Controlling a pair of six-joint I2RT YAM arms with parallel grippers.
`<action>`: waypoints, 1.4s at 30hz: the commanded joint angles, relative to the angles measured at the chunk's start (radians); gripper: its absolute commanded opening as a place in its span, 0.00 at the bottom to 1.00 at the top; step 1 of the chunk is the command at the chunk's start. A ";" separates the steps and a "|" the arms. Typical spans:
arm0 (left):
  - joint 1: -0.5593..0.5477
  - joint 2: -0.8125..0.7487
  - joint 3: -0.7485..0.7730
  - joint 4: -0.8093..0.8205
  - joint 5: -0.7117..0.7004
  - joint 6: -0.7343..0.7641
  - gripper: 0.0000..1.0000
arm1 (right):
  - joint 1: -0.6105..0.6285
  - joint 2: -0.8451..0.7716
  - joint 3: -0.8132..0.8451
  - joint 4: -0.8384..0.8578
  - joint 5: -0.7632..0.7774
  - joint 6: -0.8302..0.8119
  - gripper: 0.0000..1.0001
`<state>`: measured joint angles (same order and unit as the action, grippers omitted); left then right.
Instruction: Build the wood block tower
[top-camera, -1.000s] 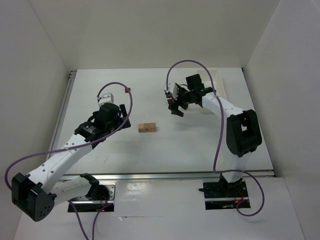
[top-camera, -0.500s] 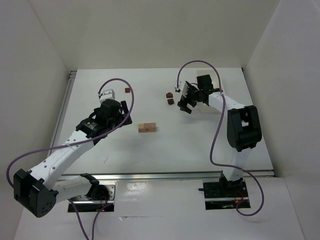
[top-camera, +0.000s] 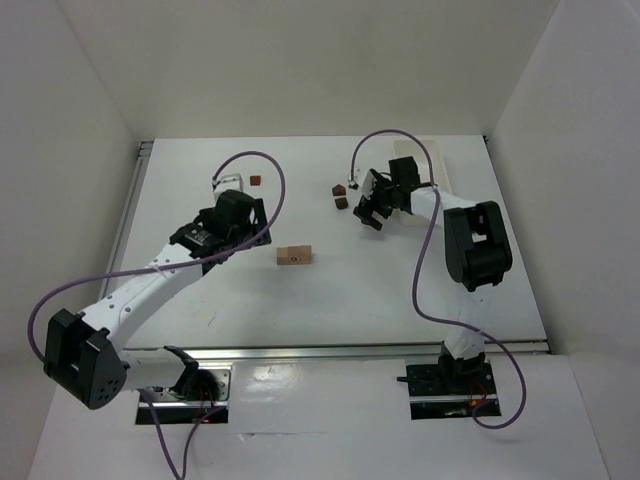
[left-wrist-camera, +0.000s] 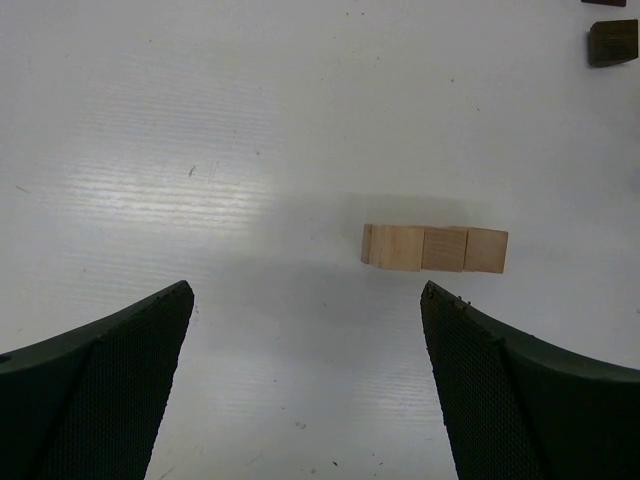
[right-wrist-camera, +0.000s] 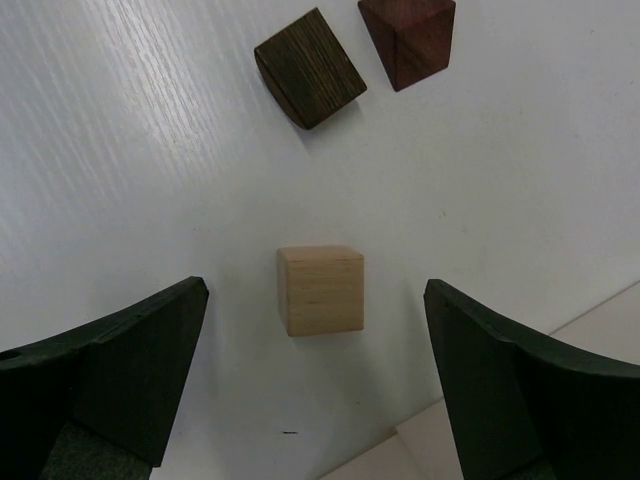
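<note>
A row of pale blocks (left-wrist-camera: 434, 248) lies flat near the middle of the worktop (top-camera: 400, 290), its pieces touching end to end in a single layer. The left gripper (left-wrist-camera: 305, 292) hangs over the worktop on the side of the row nearer the left edge. Its jaws are spread wide with nothing between them, and the row sits ahead of the fingertips, apart from both.

Toward the far edge, right of the middle, the right gripper (right-wrist-camera: 315, 288) points down with its jaws wide open on either side of a pale cube (right-wrist-camera: 320, 290). The cube stands alone on the worktop and touches neither jaw. Just beyond it lie a dark brown block (right-wrist-camera: 308, 68) and a reddish wedge-shaped block (right-wrist-camera: 408, 40), close side by side. A small brown block (top-camera: 256, 181) sits well apart from these, nearer the far left corner. The edge of a white tray (right-wrist-camera: 600, 340) shows just beside the right gripper, on the side toward the far right corner.
</note>
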<state>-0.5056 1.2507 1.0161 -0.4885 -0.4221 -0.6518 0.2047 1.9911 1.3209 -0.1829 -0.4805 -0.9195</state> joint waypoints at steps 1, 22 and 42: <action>-0.004 0.009 0.047 0.041 -0.012 0.032 1.00 | -0.007 0.015 0.018 0.057 0.033 0.014 0.94; -0.004 0.003 0.044 0.044 0.000 0.031 1.00 | -0.007 -0.021 0.126 -0.173 -0.133 -0.021 0.20; -0.004 -0.395 -0.197 -0.062 0.019 -0.174 1.00 | 0.407 -0.175 0.126 -0.250 -0.162 -0.024 0.21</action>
<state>-0.5056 0.8856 0.8272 -0.5404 -0.4061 -0.7803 0.5793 1.8111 1.4170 -0.4156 -0.6468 -0.9508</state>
